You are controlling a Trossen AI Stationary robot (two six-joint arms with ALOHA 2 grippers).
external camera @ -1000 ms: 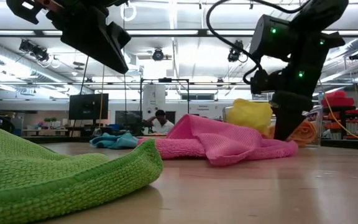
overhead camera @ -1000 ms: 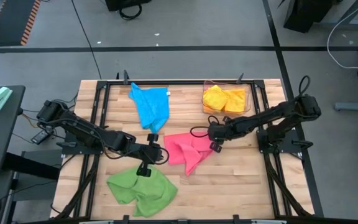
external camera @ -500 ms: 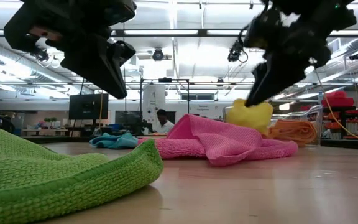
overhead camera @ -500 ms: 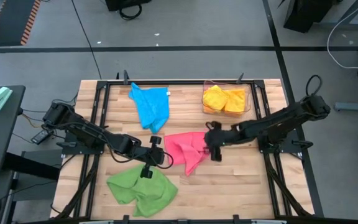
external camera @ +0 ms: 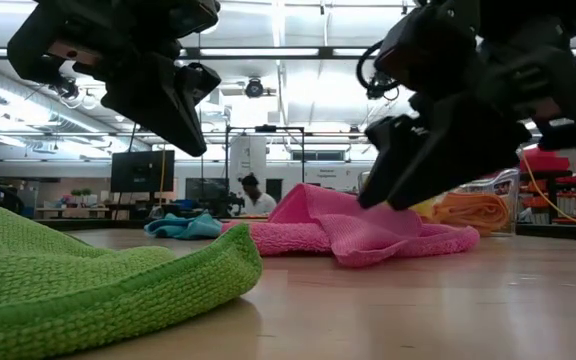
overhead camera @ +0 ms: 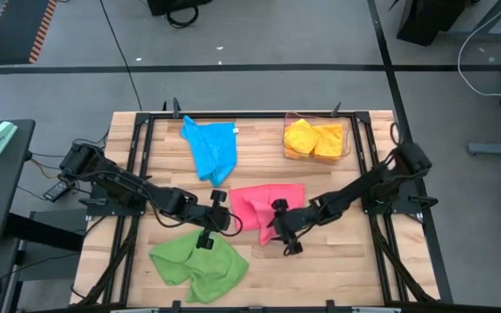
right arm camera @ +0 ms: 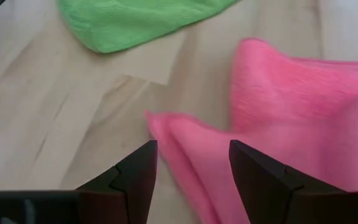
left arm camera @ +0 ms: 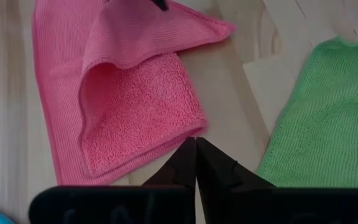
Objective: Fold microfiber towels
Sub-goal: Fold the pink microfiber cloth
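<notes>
With the pink towel (overhead camera: 259,207) rumpled at centre frame on the desk (overhead camera: 346,261), we should lower our half-open, empty right gripper (overhead camera: 287,236) squarely over its lower corner, while our pinched-shut, empty left gripper (overhead camera: 222,217) waits at its left edge.

One towel (overhead camera: 266,207) lies mid-table, another (overhead camera: 200,266) near-left of it, a third (overhead camera: 212,148) far-left; a bin (overhead camera: 348,132) holding two sits far-right.

Pink towel (left arm camera: 135,93): looped, fuzzy cloth; table (overhead camera: 337,261): smooth pale wood.
</notes>
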